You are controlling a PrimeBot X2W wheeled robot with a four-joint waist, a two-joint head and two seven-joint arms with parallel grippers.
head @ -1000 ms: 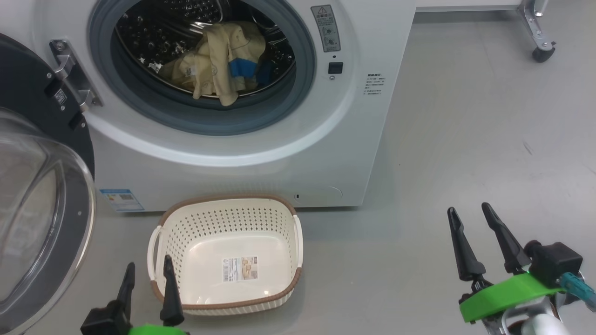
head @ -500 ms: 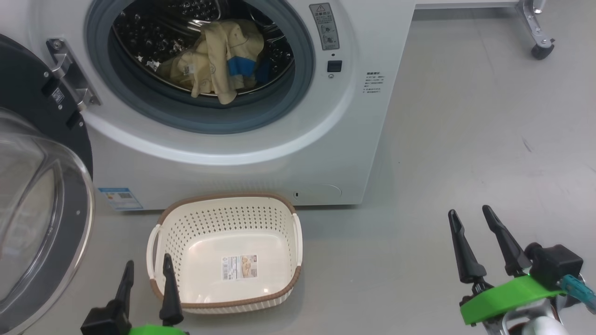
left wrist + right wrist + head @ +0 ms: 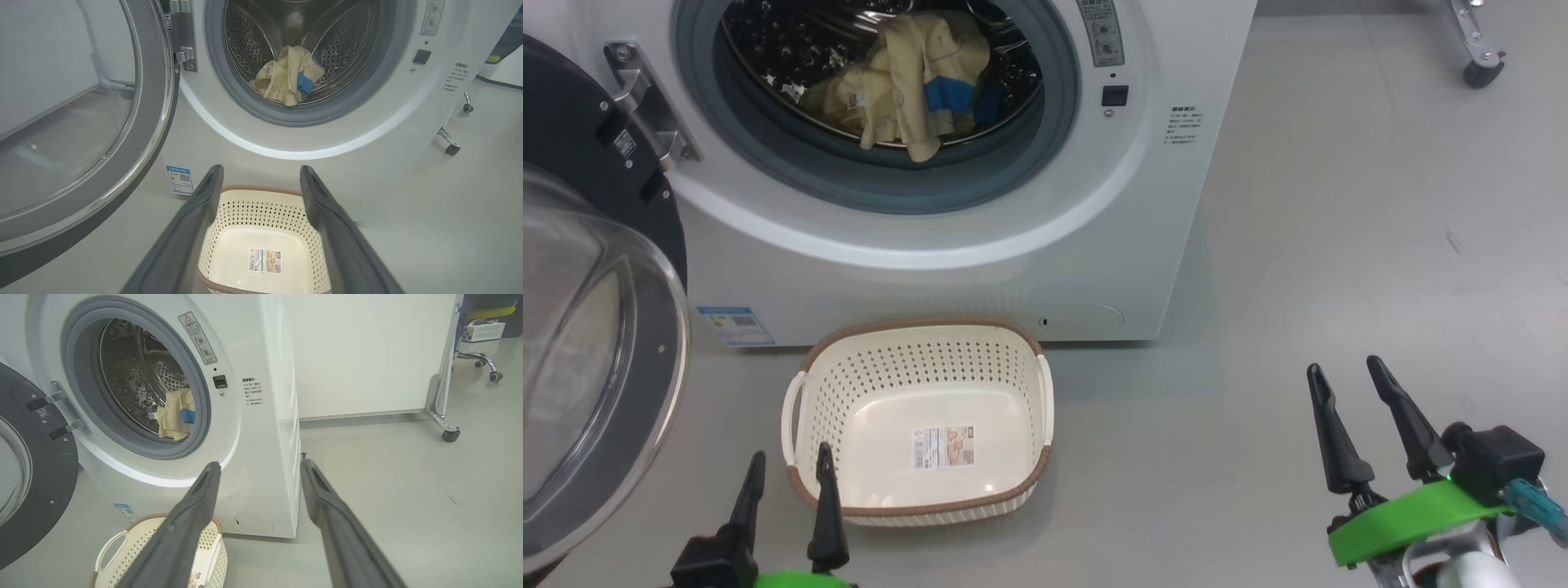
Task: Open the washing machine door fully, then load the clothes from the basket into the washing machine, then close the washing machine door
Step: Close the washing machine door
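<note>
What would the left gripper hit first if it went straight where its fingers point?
Probably the white front of the washing machine, below its opening; the left gripper seems to aim over the basket, though depth is unclear.

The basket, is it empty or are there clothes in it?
Empty. The basket shows a bare bottom with its label sticker; the clothes lie inside the drum.

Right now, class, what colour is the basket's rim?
Brown, on the basket; clearest in the head view.

The washing machine door [image 3: 596,343] hangs wide at left, drum mouth unblocked above the basket [image 3: 923,416].
</note>
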